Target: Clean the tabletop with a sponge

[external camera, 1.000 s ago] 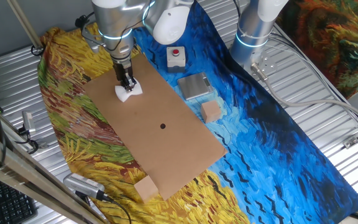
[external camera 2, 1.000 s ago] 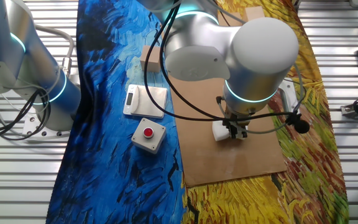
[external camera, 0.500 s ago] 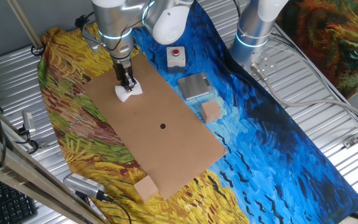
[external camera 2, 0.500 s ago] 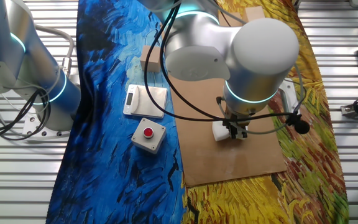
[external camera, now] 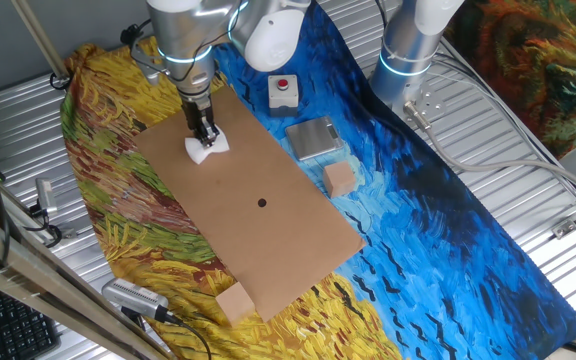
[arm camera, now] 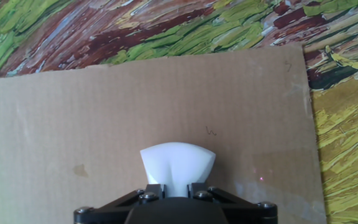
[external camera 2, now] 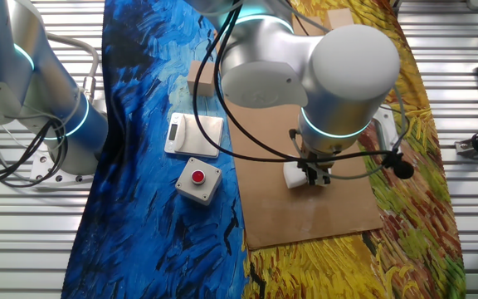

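The white sponge rests on the brown cardboard tabletop near its far end. My gripper is shut on the sponge and presses it down onto the board. In the other fixed view the sponge shows under the gripper, partly hidden by the arm. In the hand view the sponge bulges out squeezed between the fingers, with the tabletop around it. The black dot marks the board's centre.
A tan cube lies right of the board and another at its near corner. A white box with a red button and a grey scale sit on the blue cloth. A second arm's base stands at the back right.
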`<state>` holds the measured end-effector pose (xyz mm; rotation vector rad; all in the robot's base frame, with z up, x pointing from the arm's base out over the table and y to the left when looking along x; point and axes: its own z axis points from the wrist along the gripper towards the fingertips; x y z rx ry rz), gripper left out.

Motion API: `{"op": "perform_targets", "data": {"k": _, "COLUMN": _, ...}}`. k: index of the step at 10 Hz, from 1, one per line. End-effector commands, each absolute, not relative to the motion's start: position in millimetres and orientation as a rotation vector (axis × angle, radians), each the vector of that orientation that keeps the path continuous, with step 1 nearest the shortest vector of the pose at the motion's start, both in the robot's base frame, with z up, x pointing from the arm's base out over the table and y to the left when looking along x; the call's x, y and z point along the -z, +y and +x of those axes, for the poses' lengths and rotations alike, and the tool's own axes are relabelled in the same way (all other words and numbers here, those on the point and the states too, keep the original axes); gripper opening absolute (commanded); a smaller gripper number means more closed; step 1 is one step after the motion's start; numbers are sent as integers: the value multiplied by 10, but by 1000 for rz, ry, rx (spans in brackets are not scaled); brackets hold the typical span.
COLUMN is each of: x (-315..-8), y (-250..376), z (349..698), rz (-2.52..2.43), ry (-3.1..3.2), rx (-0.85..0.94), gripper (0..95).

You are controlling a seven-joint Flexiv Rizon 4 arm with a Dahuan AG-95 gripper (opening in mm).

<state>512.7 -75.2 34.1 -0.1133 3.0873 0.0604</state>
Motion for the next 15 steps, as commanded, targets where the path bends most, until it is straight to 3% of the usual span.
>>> {"op": "perform_targets", "data": {"k": 1, "x": -340, "y": -758, "z": 5121, "rz": -109, "ry": 3088, "rx": -48, "gripper": 0}}
{"op": "perform_targets", "data": {"k": 9, "x": -341, "y": -755, "z": 5124, "rz": -111, "ry": 3090, "rx": -31, "gripper": 0}}
{"op": "perform_targets", "data": {"k": 10, "x": -341, "y": -755, "z": 5124, "rz": -120, "ry": 3090, "rx": -31, "gripper": 190}}
{"op": "perform_targets", "data": {"k": 11, "x": -341, "y": -755, "z": 5124, "rz": -127, "ry": 3089, "rx": -32, "gripper": 190}}
{"op": "perform_targets", "data": {"k": 12, "x": -341, "y": -755, "z": 5124, "rz": -132, "ry": 3088, "rx": -32, "gripper": 380}}
{"op": "perform_targets", "data": {"k": 14, "x": -341, "y": -755, "z": 5124, "rz": -148, "ry": 3086, "rx": -29, "gripper": 380}}
{"op": "perform_targets", "data": {"k": 15, "x": -341, "y": -755, "z": 5124, "rz": -155, "ry": 3085, "rx": -25, "gripper": 570}}
